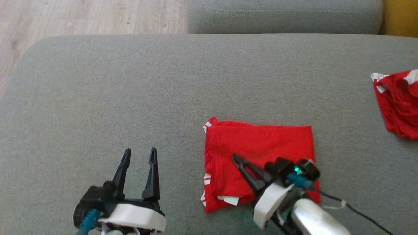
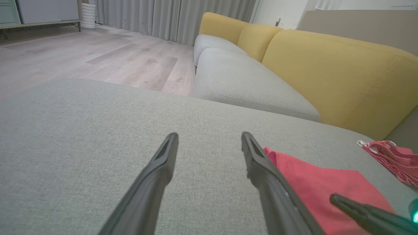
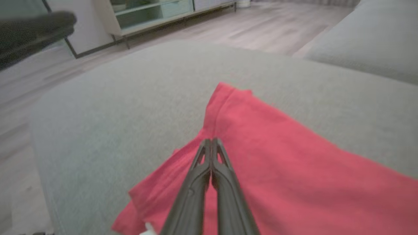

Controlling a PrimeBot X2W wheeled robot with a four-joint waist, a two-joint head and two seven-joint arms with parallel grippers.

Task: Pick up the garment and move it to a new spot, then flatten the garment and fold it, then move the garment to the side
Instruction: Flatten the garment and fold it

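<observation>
Folded red cloth garment with white trim (image 1: 261, 143) lies flat, right of centre near the front edge of the grey fabric seat cushion (image 1: 130, 81); right gripper (image 1: 235, 159) fingers pressed together, tips over garment's near-left part, cannot tell if cloth is nipped; left gripper (image 1: 139, 151) spread wide, empty, over bare cushion left of garment; crumpled second red garment (image 1: 398, 104) at far right.

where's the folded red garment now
Head view, lower right of centre: the folded garment lies on the grey cushion under the right gripper, another red garment far to its right.
</observation>
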